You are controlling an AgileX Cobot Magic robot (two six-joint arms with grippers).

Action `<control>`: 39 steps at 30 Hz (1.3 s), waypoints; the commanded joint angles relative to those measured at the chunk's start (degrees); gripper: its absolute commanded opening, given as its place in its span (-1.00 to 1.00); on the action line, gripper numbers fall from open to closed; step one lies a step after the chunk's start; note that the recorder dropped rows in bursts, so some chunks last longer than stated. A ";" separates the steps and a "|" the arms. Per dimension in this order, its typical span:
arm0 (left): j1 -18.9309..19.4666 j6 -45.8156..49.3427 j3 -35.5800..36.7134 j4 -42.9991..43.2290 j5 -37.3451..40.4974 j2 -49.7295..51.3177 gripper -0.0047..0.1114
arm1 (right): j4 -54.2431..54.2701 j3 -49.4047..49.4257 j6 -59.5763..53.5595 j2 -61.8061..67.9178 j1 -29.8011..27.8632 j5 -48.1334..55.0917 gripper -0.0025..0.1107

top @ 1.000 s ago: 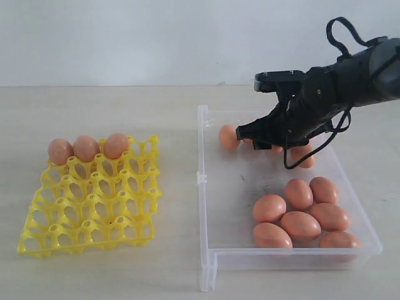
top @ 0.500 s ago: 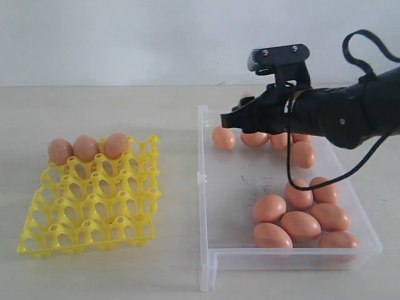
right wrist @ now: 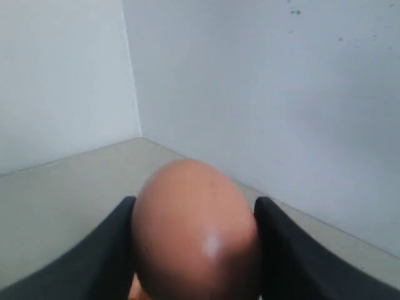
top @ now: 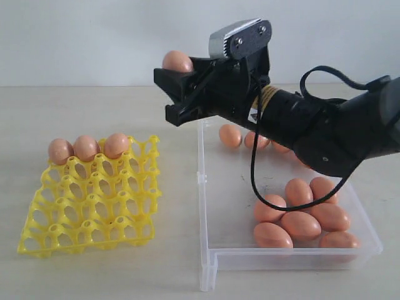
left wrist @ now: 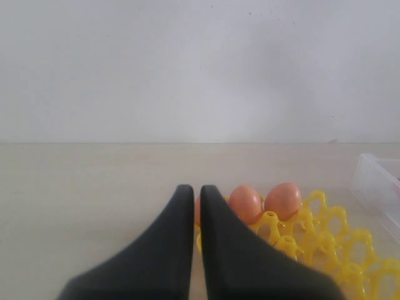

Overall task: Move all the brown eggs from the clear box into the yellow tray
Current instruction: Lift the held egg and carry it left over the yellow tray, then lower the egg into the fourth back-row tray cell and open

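Note:
My right gripper (top: 172,84) is shut on one brown egg (top: 177,61), held high in the air just left of the clear box (top: 203,206). In the right wrist view this egg (right wrist: 195,231) fills the gap between the two black fingers (right wrist: 106,256). The yellow tray (top: 94,200) lies at the left with three eggs (top: 86,148) in its far row. Several more eggs (top: 300,215) lie in the box. My left gripper (left wrist: 196,190) is shut and empty, hovering near the tray (left wrist: 325,231) and its eggs (left wrist: 245,203). It does not show in the exterior view.
The right arm (top: 312,125) stretches high over the far half of the box, with a black cable (top: 253,169) looping down over it. A corner of the box (left wrist: 375,181) shows in the left wrist view. A white wall stands behind the table.
The right gripper has risen out of the far end of the box with an egg and swung up and left, past the box's left wall.

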 commanded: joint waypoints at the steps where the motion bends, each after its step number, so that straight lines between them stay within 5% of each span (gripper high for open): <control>1: 0.12 0.01 0.22 -0.30 -0.83 -0.17 -0.85 | -6.79 -3.83 1.48 5.75 0.00 -3.86 -0.96; 14: 0.12 0.01 0.22 -0.30 -0.83 -0.17 -0.85 | -15.37 -20.98 17.90 22.59 0.00 -7.28 -0.96; 23: 0.12 0.01 0.22 -0.30 -0.83 -0.17 -0.85 | -15.50 -26.83 23.37 26.96 0.00 4.50 -0.96; 39: 0.12 0.01 0.22 -0.30 -0.83 -0.17 -0.85 | -19.78 -35.41 30.76 35.13 0.00 4.10 -0.96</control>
